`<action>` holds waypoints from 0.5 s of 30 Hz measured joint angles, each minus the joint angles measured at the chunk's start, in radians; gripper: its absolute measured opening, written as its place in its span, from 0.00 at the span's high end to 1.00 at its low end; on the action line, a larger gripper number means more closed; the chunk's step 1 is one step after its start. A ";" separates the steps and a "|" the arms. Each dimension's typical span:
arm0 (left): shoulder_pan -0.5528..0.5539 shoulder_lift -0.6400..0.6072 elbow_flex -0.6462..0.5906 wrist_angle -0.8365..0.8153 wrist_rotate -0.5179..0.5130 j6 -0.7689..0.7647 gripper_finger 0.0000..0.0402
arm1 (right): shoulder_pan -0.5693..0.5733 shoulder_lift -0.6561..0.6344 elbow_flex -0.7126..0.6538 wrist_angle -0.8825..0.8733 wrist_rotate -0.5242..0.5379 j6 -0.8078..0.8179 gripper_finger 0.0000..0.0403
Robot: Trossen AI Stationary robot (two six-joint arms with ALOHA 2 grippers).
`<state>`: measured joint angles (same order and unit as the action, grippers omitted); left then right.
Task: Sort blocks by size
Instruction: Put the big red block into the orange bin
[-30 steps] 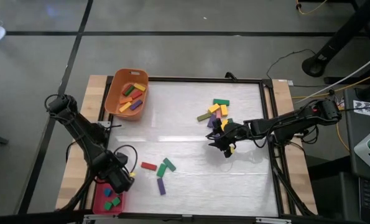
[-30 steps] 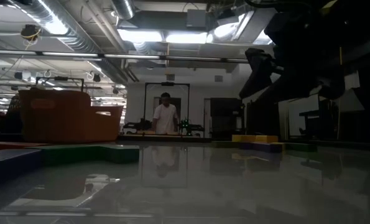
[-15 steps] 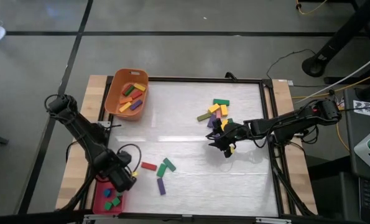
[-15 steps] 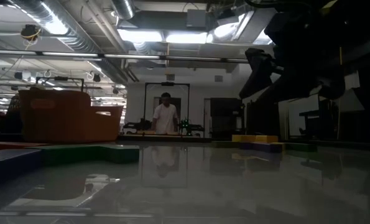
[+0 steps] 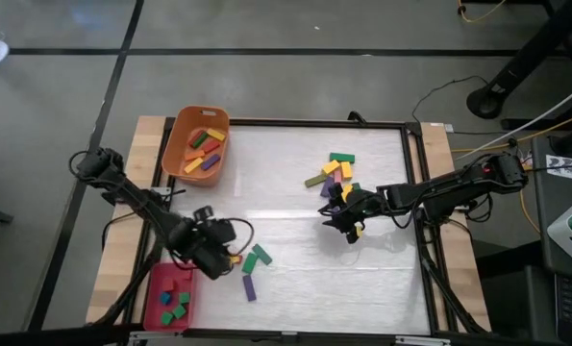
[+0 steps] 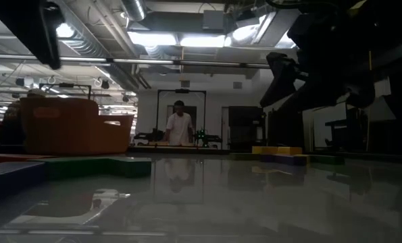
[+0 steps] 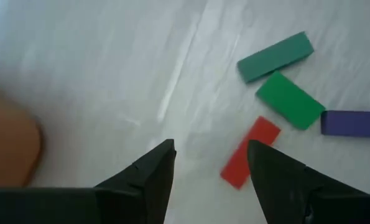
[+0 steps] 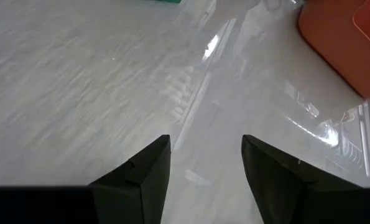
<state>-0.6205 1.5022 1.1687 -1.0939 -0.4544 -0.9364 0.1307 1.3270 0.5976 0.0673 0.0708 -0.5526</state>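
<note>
Overhead coverage alone gives the full layout: a white work surface (image 5: pixel 295 221) with the orange tub (image 5: pixel 197 145) at about 10 o'clock, holding several long blocks, and the flat red tray (image 5: pixel 168 299) at about 7 o'clock, holding small green and blue cubes. A mixed cluster of blocks (image 5: pixel 332 173) lies at about 2 o'clock from the table's centre; four more lie at about 7 o'clock: a red bar (image 5: pixel 234 259), two green blocks (image 5: pixel 256 258) and a purple bar (image 5: pixel 249 287).

The table-level view shows none of this layout; it shows the tub (image 6: pixel 72 126) as a dark bulk, a yellow block (image 6: pixel 276 150) far off, and a person (image 6: pixel 180 126) standing in the room behind.

The left wrist view resolves the near group: red bar (image 7: pixel 250 152), teal-green bar (image 7: pixel 275 56), green block (image 7: pixel 290 100) and purple bar (image 7: pixel 356 123). The left gripper (image 7: pixel 209 165) hangs over the table with fingers partly open and nothing between them; the red bar lies just beside one fingertip, contact uncertain.

The right gripper (image 8: pixel 204 158), just below the cluster at 3 o'clock, also stands parted and empty over bare surface, the tub's corner (image 8: pixel 340 37) ahead of it.
</note>
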 joint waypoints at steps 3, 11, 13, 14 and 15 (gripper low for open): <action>0.029 0.037 0.000 0.076 0.000 0.146 0.53 | 0.000 0.000 0.000 0.000 0.000 0.000 0.51; 0.089 0.135 0.000 0.164 0.160 0.308 0.57 | 0.000 0.000 0.000 0.000 0.000 0.000 0.51; 0.099 0.158 0.000 0.163 0.187 0.310 0.59 | 0.000 0.000 0.000 0.000 0.000 0.000 0.51; 0.102 0.168 0.000 0.163 0.194 0.310 0.59 | 0.000 0.000 0.000 0.000 0.000 0.000 0.51; 0.106 0.180 0.000 0.163 0.201 0.310 0.60 | 0.000 0.000 0.000 0.000 0.000 0.000 0.51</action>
<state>-0.5147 1.6823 1.1687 -0.9306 -0.2530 -0.6262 0.1307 1.3273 0.5976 0.0673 0.0711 -0.5526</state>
